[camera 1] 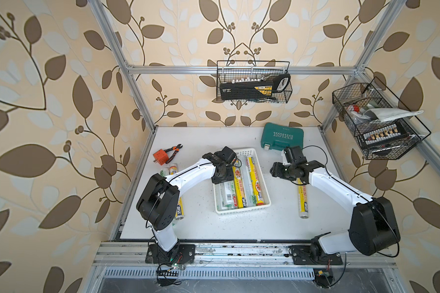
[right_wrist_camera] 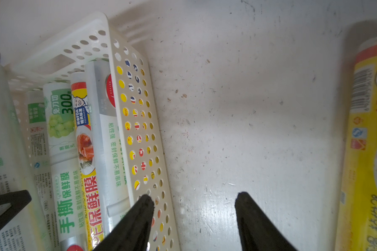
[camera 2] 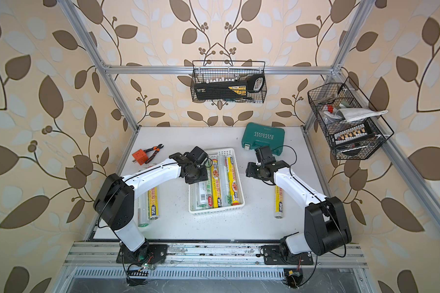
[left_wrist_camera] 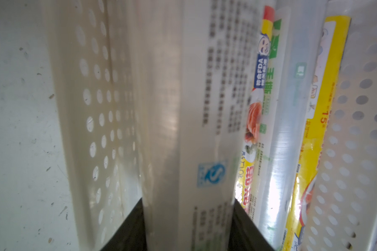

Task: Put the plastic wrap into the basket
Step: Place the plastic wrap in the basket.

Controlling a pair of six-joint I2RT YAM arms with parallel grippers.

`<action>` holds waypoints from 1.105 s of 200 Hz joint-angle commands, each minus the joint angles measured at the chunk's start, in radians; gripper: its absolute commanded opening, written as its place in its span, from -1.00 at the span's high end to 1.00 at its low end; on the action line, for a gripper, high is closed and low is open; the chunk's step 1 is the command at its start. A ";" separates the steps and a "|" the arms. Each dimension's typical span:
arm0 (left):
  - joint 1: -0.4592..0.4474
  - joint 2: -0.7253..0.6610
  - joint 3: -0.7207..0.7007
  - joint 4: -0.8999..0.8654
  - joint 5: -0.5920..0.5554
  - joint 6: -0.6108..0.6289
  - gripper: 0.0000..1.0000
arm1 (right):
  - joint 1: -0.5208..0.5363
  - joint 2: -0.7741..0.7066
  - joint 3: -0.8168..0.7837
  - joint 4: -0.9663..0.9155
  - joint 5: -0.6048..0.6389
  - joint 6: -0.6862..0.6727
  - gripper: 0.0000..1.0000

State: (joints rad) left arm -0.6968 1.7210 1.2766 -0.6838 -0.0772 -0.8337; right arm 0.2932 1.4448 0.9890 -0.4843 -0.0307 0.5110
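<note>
Left of basket [camera 1: 241, 209]: at least two loose rolls [camera 2: 153, 203] on table [camera 1: 277, 228], not yet moved. In basket: about five packed rolls [camera 1: 254, 182], side by side. My left gripper [left_wrist_camera: 188, 202] is clamped on clear roll [left_wrist_camera: 189, 108], along basket's left wall; cannot tell if it's resting. My right gripper [right_wrist_camera: 194, 195] is spread, empty, over table right of basket. Farther right of basket: yellow roll [camera 1: 302, 200] waiting. Judging over halfway.

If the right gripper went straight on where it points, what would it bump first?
The right gripper would probably hit bare table first, between the white basket and a yellow roll; depth is unclear.
</note>
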 commanded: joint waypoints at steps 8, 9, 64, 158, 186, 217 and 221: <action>-0.016 -0.030 -0.012 0.003 0.014 -0.021 0.11 | -0.003 0.016 -0.004 -0.007 -0.010 -0.013 -0.26; -0.016 -0.030 -0.012 0.002 0.013 -0.021 0.11 | -0.003 0.016 -0.004 -0.007 -0.010 -0.013 -0.26; -0.020 -0.033 -0.027 -0.015 0.009 -0.035 0.11 | -0.003 0.013 -0.007 -0.007 -0.009 -0.012 -0.26; -0.021 -0.058 0.013 -0.046 -0.026 -0.022 -0.43 | -0.003 -0.001 -0.002 -0.026 -0.008 -0.020 -0.25; -0.021 -0.098 0.021 -0.078 -0.053 -0.015 -0.52 | -0.003 -0.028 0.003 -0.056 0.009 -0.033 -0.25; -0.021 -0.188 -0.007 -0.099 -0.110 -0.004 -0.68 | -0.003 -0.071 0.020 -0.106 0.033 -0.051 -0.27; -0.021 -0.202 -0.011 -0.102 -0.120 0.000 -0.70 | -0.003 -0.077 0.020 -0.111 0.036 -0.053 -0.28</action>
State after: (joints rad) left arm -0.7090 1.6333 1.2591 -0.7467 -0.1242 -0.8574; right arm 0.2932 1.4151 0.9890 -0.5369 -0.0235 0.4854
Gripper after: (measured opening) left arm 0.829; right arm 0.635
